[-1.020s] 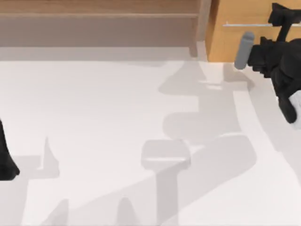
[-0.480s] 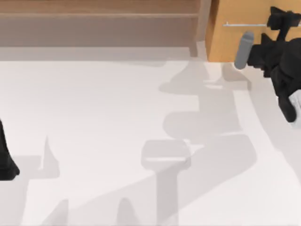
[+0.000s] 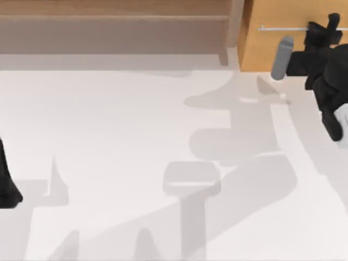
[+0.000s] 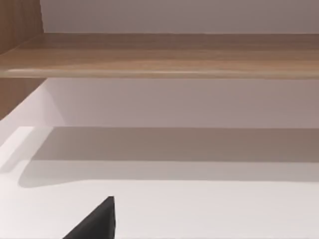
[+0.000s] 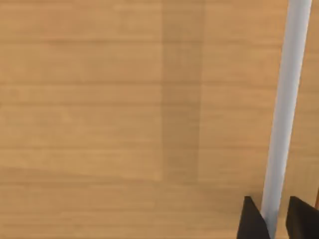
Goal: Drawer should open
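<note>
The right tool [image 3: 322, 31] sits at the drawer [image 3: 283, 16] front at the table's [image 3: 136, 136] far right corner, its fingers [image 5: 253, 221] straddling the thin silver handle [image 5: 284, 109], one on each side with slivers of gap, apparently not yet clamped. The bar's long axis runs across the orange-tan front, crosswise to the fingers. The drawer looks shut. The left tool [image 4: 94, 224] idles well apart, facing the brown shelf unit [image 4: 164, 55]; its state cannot be told.
</note>
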Available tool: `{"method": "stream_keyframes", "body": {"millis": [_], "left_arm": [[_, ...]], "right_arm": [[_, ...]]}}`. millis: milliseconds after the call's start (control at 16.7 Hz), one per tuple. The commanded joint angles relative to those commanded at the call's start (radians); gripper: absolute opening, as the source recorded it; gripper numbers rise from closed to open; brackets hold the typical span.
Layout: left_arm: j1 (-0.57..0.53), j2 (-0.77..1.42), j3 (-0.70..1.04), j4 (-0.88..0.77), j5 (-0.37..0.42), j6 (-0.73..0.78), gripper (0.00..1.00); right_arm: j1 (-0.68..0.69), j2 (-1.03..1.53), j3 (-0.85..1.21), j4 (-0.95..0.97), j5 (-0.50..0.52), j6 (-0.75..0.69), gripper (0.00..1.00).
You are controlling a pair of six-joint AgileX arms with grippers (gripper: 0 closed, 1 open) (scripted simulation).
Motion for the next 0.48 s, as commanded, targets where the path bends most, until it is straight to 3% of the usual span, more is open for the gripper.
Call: {"method": "stream_keyframes", "body": {"millis": [480], "left_arm": [[0.000, 0.000, 0.000, 0.000, 0.000, 0.000, 1.00]], "right_arm": [[0.000, 0.000, 0.000, 0.000, 0.000, 0.000, 0.00]]}}
